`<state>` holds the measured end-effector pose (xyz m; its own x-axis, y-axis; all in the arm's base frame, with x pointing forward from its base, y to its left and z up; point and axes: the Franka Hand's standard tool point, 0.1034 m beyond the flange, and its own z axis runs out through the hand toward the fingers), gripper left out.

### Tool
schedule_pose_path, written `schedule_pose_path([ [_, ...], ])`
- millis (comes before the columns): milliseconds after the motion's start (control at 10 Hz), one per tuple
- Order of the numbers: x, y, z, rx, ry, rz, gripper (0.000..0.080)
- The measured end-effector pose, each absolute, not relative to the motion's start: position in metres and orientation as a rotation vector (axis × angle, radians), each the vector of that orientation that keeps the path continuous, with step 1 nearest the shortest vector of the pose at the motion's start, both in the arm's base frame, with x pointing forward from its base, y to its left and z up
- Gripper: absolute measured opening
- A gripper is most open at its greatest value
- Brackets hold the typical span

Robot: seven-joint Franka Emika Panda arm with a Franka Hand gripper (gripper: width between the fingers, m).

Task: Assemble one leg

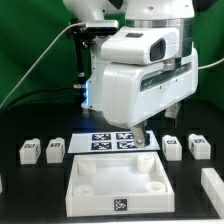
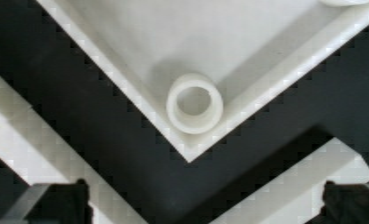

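Observation:
The white tray-like piece (image 1: pixel 115 187) lies at the front of the black table. My gripper (image 1: pixel 144 135) hangs over its near right corner. In the wrist view the tray corner (image 2: pixel 110 60) with its round socket (image 2: pixel 193 103) fills the picture. My gripper (image 2: pixel 199 210) is open and empty, with the dark fingertips (image 2: pixel 49 205) far apart on either side of the corner. Small white legs with tags lie on the table: two on the exterior view's left (image 1: pixel 29 151) (image 1: pixel 55 149) and two on its right (image 1: pixel 171 146) (image 1: pixel 198 147).
The marker board (image 1: pixel 112 141) lies just behind the tray, partly under the arm. A further white part (image 1: pixel 213 186) sits at the exterior view's right edge. The bulky white arm hides the table's middle back. A green curtain stands behind.

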<state>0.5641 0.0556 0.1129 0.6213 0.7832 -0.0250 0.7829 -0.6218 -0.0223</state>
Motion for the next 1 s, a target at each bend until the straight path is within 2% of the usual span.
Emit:
schedule_pose_path([
  [700,0.564,0.055,0.113,-2.784,-1.434,0.05,0.065],
  [800,0.563,0.054,0.112,-2.693,-1.599,0.043,0.065],
  [1000,0.516,0.037,0.103,-2.433,-1.961,0.056,0.065],
])
